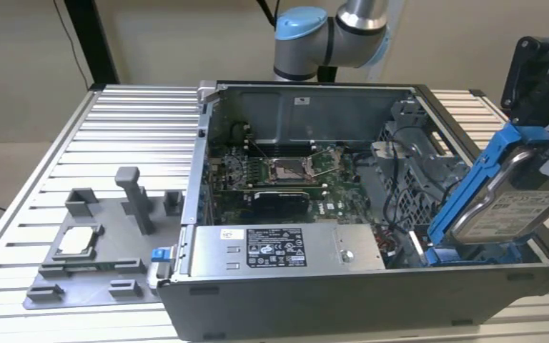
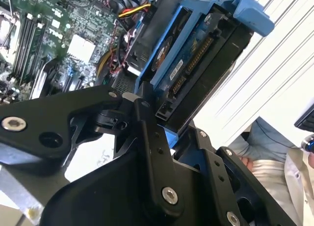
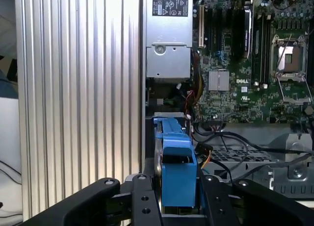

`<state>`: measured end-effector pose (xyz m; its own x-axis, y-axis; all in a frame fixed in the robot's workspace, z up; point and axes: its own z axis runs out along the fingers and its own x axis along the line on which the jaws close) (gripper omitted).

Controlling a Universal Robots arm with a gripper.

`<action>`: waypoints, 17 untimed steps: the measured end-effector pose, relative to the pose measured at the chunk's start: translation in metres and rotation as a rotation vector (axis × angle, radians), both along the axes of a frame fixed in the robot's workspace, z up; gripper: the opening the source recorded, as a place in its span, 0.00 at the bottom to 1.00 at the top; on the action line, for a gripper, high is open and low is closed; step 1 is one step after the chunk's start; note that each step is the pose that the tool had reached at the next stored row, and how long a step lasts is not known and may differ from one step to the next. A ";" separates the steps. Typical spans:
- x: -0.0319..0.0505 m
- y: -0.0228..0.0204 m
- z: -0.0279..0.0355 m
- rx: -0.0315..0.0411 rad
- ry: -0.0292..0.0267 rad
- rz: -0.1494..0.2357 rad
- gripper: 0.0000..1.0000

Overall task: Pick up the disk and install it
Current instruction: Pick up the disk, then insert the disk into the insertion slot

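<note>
Ribbed metal desk. An open computer case takes up the desk's half on the exterior view's right, side panel off, inside facing up.

In the case:
- Green motherboard flat on the floor, with an empty CPU socket in its middle.
- Grey power supply with a black-and-white label along the front wall.
- Cables and a metal drive cage toward the exterior view's right.

Grey fixture plate with upright posts near the desk's front corner on the exterior view's left. A small square chip lies in one of its recesses.

The disk sits in its blue frame, tilted steeply. Its lower end is down inside the case at the front corner on the exterior view's right, just beside the power supply's end. Its upper end is above the case rim.

End effector is clamped on the disk's upper end. In the first wrist view a black finger presses each side of the frame.
</note>
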<state>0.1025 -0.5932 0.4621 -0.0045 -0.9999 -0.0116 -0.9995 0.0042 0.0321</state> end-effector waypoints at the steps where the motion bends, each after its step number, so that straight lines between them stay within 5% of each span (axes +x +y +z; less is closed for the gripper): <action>1: 0.0003 0.0004 -0.0003 -0.0001 -0.0003 0.000 0.00; 17: 0.0005 0.0141 -0.0116 -0.0002 -0.0224 0.000 0.00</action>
<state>0.1031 -0.5791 0.4505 -0.0040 -0.9999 -0.0115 -0.9999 0.0039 0.0097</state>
